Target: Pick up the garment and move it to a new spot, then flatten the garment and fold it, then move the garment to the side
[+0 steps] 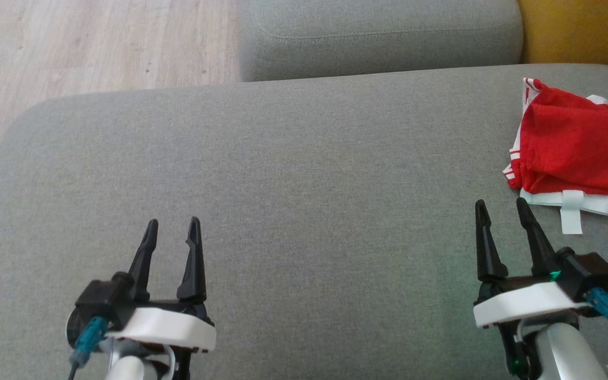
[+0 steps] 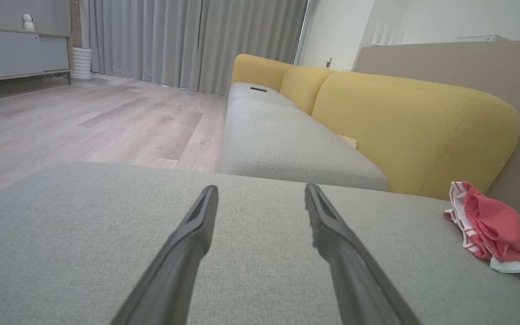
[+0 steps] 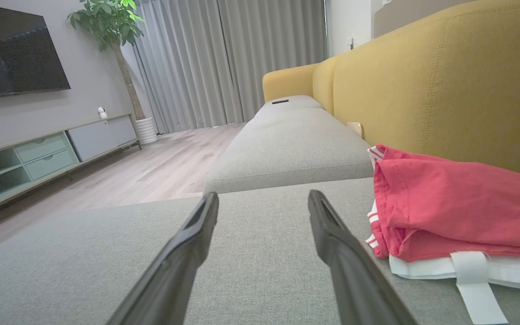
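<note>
**Item 1, garment** (image 1: 573, 142): red cloth with white striped trim. We are finding it lying in a compact, layered stack at the far right of the grey seat (image 1: 283, 174), close by the yellow backrest (image 2: 413, 131). A white band with a short tab (image 1: 571, 214) is sticking out from under its near edge. Nothing is touching it.

**Item 2, left gripper** (image 1: 173, 221): we are seeing it sitting low over the bare seat at lower left. Its jaws are standing wide apart and carrying nothing, well apart from the garment.

**Item 3, right gripper** (image 1: 501, 203): its jaws are likewise spread and empty. Its tips are pointing just left of the garment, near the white band but not touching it.

**Item 4, step in hand:** judging from the tidy stack and its place at the side, we are taking the folding and the move aside as done, with both arms sitting in a rest pose. We are not ruling out a loose bundle awaiting its first pick.

**Item 5, next move:** if the work is finishing, we are expecting nothing beyond keeping clear of the stack. If it is starting, the nearer right gripper is needing to swing right, drop onto the red cloth and pinch several layers without dragging the tab
</note>
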Controlling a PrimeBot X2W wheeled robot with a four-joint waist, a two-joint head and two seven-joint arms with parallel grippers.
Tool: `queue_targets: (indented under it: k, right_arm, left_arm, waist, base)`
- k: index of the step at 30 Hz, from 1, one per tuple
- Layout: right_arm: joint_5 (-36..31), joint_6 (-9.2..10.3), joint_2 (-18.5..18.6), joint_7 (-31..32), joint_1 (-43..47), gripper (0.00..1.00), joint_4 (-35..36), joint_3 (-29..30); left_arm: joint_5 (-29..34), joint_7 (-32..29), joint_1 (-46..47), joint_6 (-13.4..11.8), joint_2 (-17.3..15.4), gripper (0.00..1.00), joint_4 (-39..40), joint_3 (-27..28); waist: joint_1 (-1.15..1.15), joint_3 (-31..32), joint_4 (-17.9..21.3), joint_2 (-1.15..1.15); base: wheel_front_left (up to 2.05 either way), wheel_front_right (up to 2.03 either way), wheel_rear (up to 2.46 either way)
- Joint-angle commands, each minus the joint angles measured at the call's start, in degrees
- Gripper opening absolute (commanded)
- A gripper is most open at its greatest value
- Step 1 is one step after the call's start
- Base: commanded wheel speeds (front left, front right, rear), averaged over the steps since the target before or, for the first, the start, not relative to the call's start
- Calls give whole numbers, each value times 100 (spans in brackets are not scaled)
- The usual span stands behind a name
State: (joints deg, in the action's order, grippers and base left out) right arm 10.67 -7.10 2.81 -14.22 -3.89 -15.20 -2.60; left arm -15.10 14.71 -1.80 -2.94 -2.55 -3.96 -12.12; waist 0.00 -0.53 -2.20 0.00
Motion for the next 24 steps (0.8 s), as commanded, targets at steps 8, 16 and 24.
queue_targets:
  k: [8,16,24]
  right_arm:
    - [40,-39,7,-75,-200,100,166,-117]
    - [78,-39,7,-76,-212,100,151,-144]
    - [93,2,-2,-12,-4,0,-91,-12]
  left_arm:
    - [-67,29,244,-60,-32,100,-18,191]
    - [-62,29,240,-100,-32,100,-43,262]
    - [-79,-1,-7,-105,2,0,-338,103]
  waist:
    - [0,-28,12,0]
    - [0,-53,21,0]
    - [0,-78,15,0]
  base:
    - [0,0,0]
    - [0,0,0]
    - [0,0,0]
